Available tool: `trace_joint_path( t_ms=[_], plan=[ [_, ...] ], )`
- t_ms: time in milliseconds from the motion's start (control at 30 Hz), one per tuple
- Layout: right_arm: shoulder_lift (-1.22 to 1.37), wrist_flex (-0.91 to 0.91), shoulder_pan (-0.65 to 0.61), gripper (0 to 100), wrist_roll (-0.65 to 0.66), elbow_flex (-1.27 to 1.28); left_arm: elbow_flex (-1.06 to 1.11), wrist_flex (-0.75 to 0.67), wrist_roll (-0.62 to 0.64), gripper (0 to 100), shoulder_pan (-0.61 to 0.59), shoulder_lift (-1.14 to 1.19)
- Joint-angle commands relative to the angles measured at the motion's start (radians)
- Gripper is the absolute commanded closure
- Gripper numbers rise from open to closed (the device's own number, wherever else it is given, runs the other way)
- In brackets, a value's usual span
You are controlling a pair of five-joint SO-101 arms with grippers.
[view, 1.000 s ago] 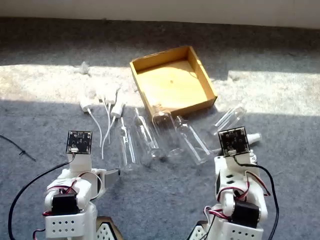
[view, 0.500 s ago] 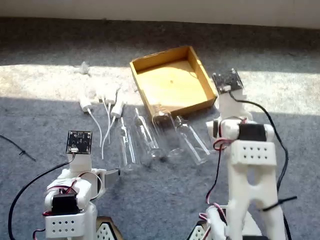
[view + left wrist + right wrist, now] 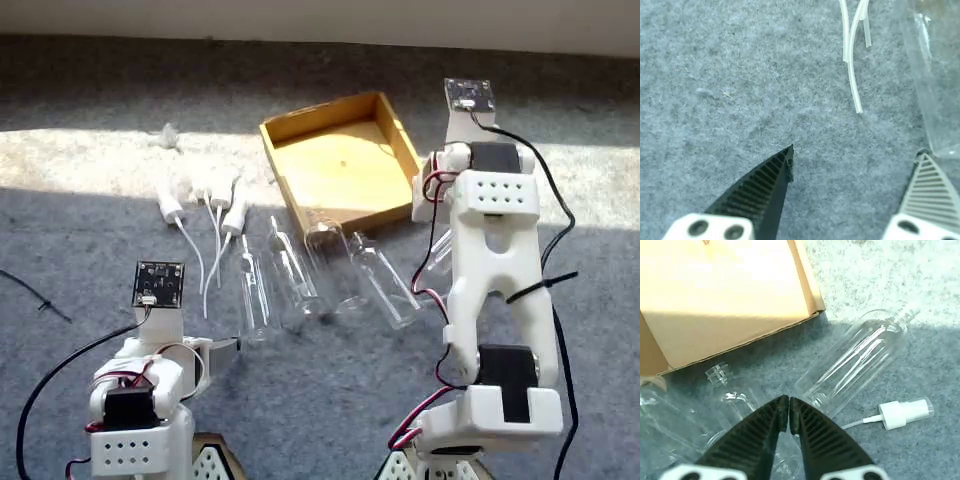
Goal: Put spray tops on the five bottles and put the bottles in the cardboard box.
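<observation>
As it lies, bottle (image 3: 735,397), neck toward box (image 3: 740,335).

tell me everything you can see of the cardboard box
The cardboard box is a shallow open tray of tan cardboard with low upright walls and a bare floor, nothing inside. It lies flat on the grey carpet, turned at a slant. A clear bottle lies with its mouth at the near wall; contact is unclear.

A hard band of sunlight runs left to right across the far part of the grey carpet (image 3: 90,165), bleaching it almost white, while the near part lies in even shade. The cardboard box (image 3: 345,165) sits in the sun, its floor washed out in the right wrist view. Small glints streak the clear bottles (image 3: 290,280).
</observation>
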Motion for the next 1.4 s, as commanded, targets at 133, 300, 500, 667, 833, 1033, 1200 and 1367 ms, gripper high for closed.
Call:
trace_joint_path(
  t_ms=[133, 300, 500, 667, 833, 1033, 1200, 1367],
  plan=[
    [0.007, 0.008, -0.03, 91.6, 0.023, -0.065, 0.019, 0.003, 0.011, 66, -0.008, -0.008],
    [0.007, 0.007, -0.061, 91.3, 0.023, -0.068, 0.019, 0.003, 0.011, 66, -0.008, -0.008],
    [0.007, 0.007, -0.085, 91.3, 0.023, -0.064, 0.019, 0.003, 0.011, 66, -0.008, -0.008],
    [0.007, 0.008, -0.099, 91.3, 0.023, -0.062, 0.019, 0.003, 0.011, 66, -0.008, -0.008],
    [0.005, 0.151, -0.156, 91.0, 0.032, -0.068, 0.019, 0.003, 0.011, 66, -0.008, -0.008],
    [0.007, 0.372, -0.34, 91.0, 0.032, -0.157, 0.019, 0.003, 0.006, 66, 0.001, -0.008],
    [0.007, 0.403, -0.447, 91.0, 0.026, -0.173, 0.019, 0.003, 0.008, 66, 0.214, -0.008],
    [0.007, 0.403, -0.515, 91.0, 0.025, -0.173, 0.019, 0.003, 0.008, 66, 0.318, -0.008]
  ],
)
